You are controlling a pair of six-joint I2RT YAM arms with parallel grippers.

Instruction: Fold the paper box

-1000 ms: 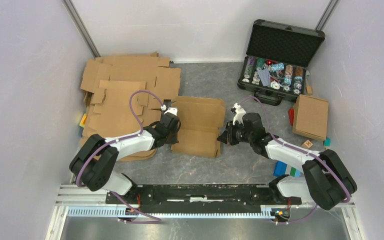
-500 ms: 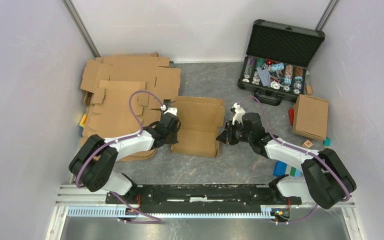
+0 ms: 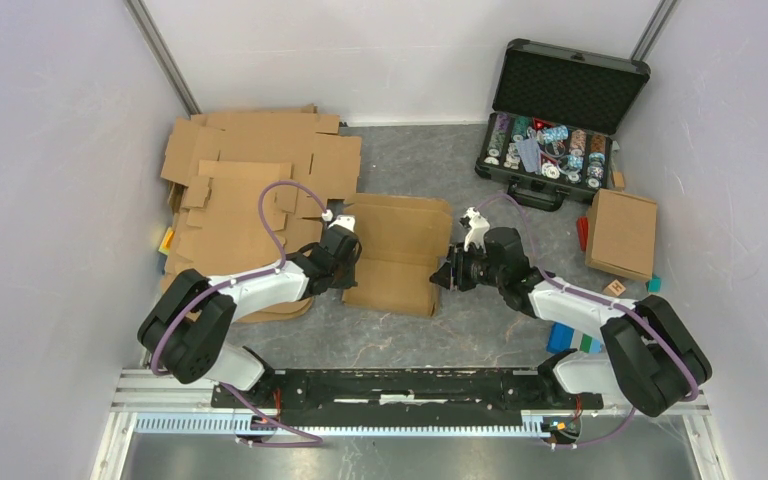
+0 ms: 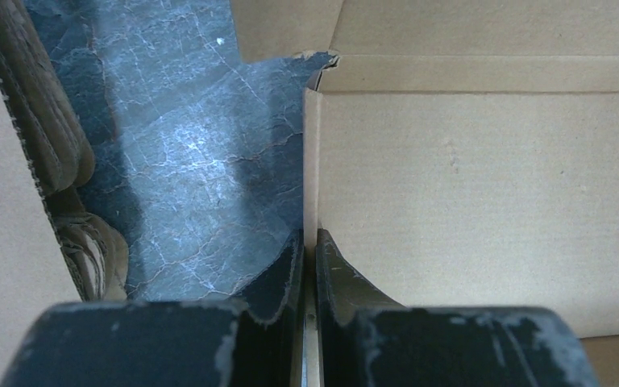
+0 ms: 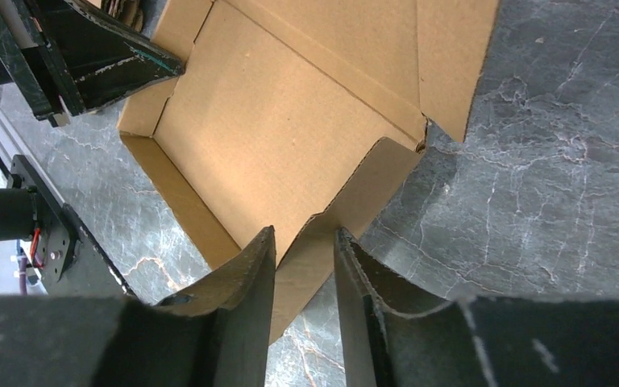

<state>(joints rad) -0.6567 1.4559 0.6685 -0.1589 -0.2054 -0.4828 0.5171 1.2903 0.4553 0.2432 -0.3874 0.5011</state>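
The paper box (image 3: 395, 250) is a brown cardboard tray lying half folded in the middle of the table, its lid panel flat toward the back. My left gripper (image 3: 350, 262) is shut on the box's raised left wall (image 4: 312, 161), with the thin cardboard edge pinched between the fingers (image 4: 309, 238). My right gripper (image 3: 442, 276) is at the box's right side. Its jaws stand apart, open, with the raised right wall (image 5: 371, 189) loosely between them (image 5: 305, 235). The box floor (image 5: 274, 121) shows beyond them.
A stack of flat cardboard blanks (image 3: 250, 170) lies at the back left. An open black case of poker chips (image 3: 550, 140) stands at the back right. A closed cardboard box (image 3: 622, 232) and small coloured blocks (image 3: 572, 338) sit on the right.
My right gripper's jaws have spread apart around the box's right wall, and that gripper has edged slightly left. The left gripper has kept its grip.
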